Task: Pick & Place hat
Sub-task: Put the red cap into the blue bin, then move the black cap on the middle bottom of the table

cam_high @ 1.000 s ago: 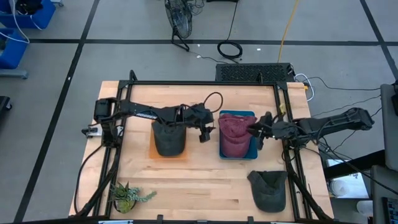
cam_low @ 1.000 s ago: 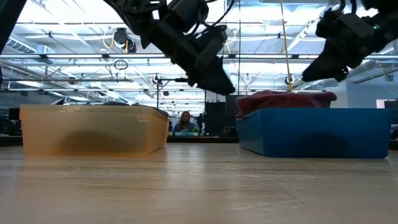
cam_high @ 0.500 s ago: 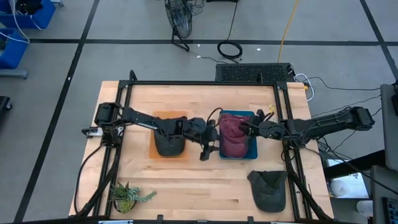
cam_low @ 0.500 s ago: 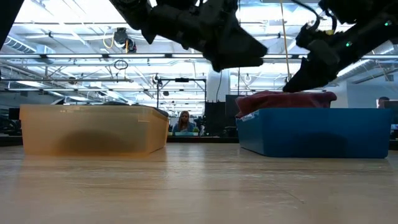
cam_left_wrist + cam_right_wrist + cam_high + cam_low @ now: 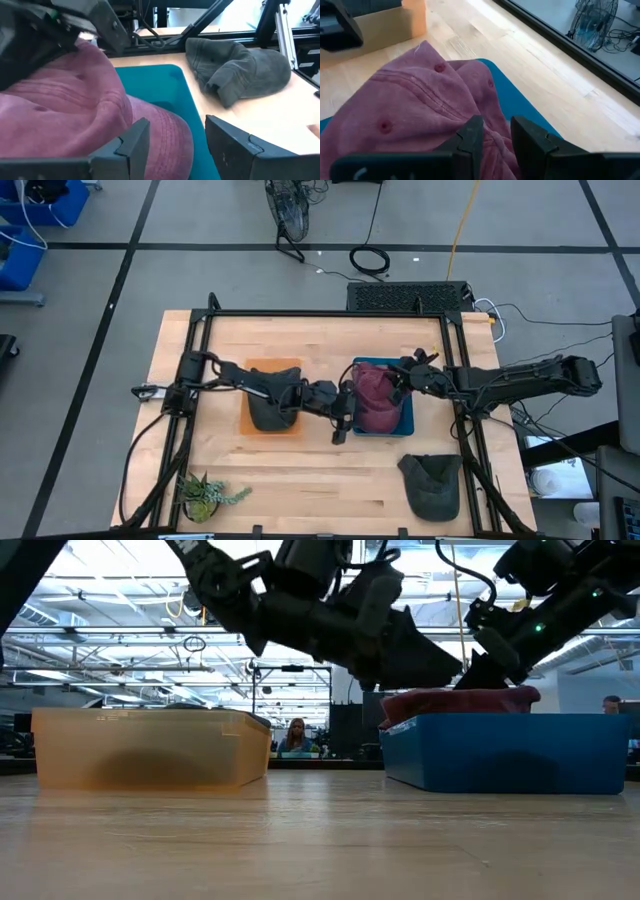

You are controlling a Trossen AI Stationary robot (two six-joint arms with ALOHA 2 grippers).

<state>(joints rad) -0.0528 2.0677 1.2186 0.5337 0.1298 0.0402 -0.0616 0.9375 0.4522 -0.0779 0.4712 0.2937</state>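
Right gripper [image 5: 492, 142]: fingers a narrow gap apart, nothing clamped between them; tips poised over the folded cloth of the maroon hat [image 5: 420, 110], which lies directly ahead of and beneath them. Hat sits inside the blue bin [image 5: 405, 412], its crown bulging above the rim.

Left gripper [image 5: 175, 145]: fingers wide apart, nothing held; the hat's brim edge lies between and just below the two tips, blue bin floor beyond them.

Handling note, judged: both grippers converge on one hat from opposite sides. For a sound grasp, let one set of fingers pinch a raised fold or the brim, close fully on cloth, then lift clear of the bin wall before travelling. Keep the two wrists from fouling each other.

Beyond the left fingers: grey hat [image 5: 240, 65] on the table [image 5: 300, 470], well apart from the bin.

Farther out: orange bin [image 5: 290, 368] holding a dark hat [image 5: 272, 410]; small plant [image 5: 205, 495] at the table's near corner.
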